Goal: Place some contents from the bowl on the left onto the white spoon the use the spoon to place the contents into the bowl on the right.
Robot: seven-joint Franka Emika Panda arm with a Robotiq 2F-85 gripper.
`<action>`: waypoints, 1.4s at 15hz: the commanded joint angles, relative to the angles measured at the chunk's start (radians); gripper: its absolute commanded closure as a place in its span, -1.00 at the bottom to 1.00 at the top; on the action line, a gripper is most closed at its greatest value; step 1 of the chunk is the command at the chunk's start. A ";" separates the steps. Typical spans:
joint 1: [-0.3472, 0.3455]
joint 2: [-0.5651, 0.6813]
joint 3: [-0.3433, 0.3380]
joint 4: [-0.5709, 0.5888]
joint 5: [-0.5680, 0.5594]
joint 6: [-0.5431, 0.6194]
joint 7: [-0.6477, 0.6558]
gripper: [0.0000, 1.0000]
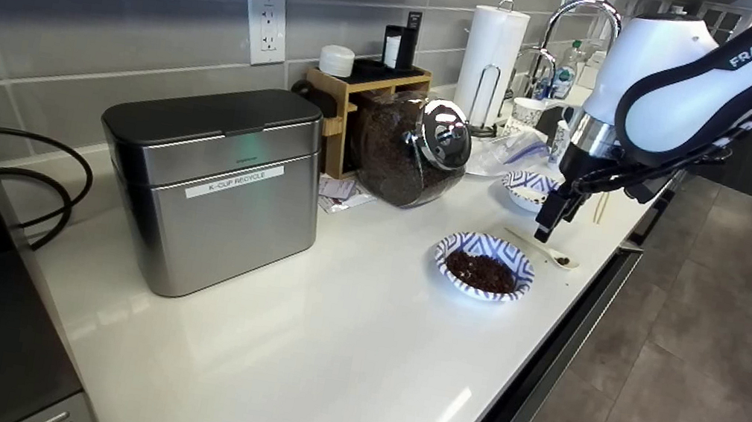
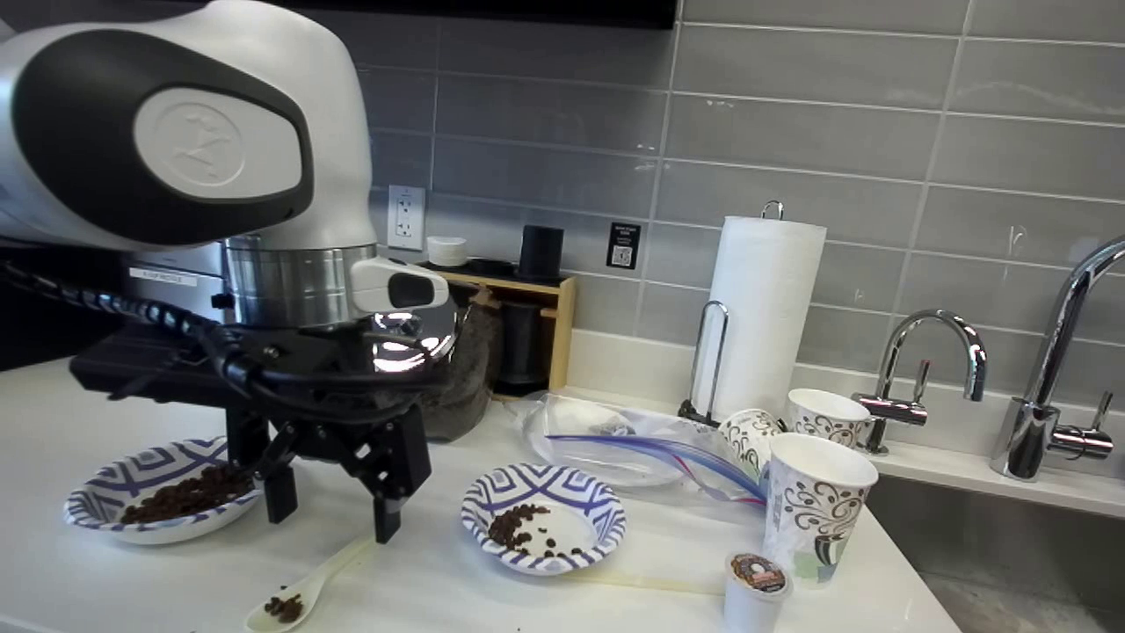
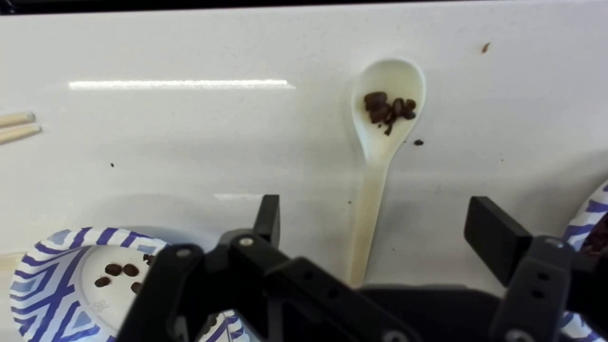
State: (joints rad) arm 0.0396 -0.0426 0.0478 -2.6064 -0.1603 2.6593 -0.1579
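A white spoon (image 3: 375, 180) lies on the counter with a few dark brown beans (image 3: 380, 109) in its scoop. It shows in both exterior views (image 1: 545, 251) (image 2: 321, 576). My gripper (image 3: 377, 221) is open and empty above the spoon, one finger on each side of its handle; in an exterior view the gripper (image 2: 334, 508) hangs just above the handle's end. The left patterned bowl (image 2: 114, 483), fuller with dark beans, also shows in an exterior view (image 1: 480, 292). The right bowl (image 2: 606, 519) holds fewer beans; the wrist view shows part of it (image 3: 47, 280).
Chopsticks (image 3: 16, 128) lie beyond the right bowl. A plastic bag (image 2: 633, 440), paper cups (image 2: 817, 510), a coffee pod (image 2: 751, 598) and a paper towel roll (image 2: 760, 308) stand past it. A steel bin (image 1: 231, 218) and tilted glass jar (image 1: 385, 152) are along the wall.
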 commanded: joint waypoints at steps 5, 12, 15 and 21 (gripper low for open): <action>0.006 0.079 0.000 0.033 0.075 0.079 -0.030 -1.00; 0.002 0.126 0.015 0.064 0.139 0.072 -0.061 -0.94; -0.001 0.128 0.016 0.067 0.149 0.063 -0.067 -0.87; -0.002 0.130 0.016 0.070 0.156 0.052 -0.069 -0.59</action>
State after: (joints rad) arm 0.0403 0.0755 0.0566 -2.5454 -0.0273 2.7227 -0.2084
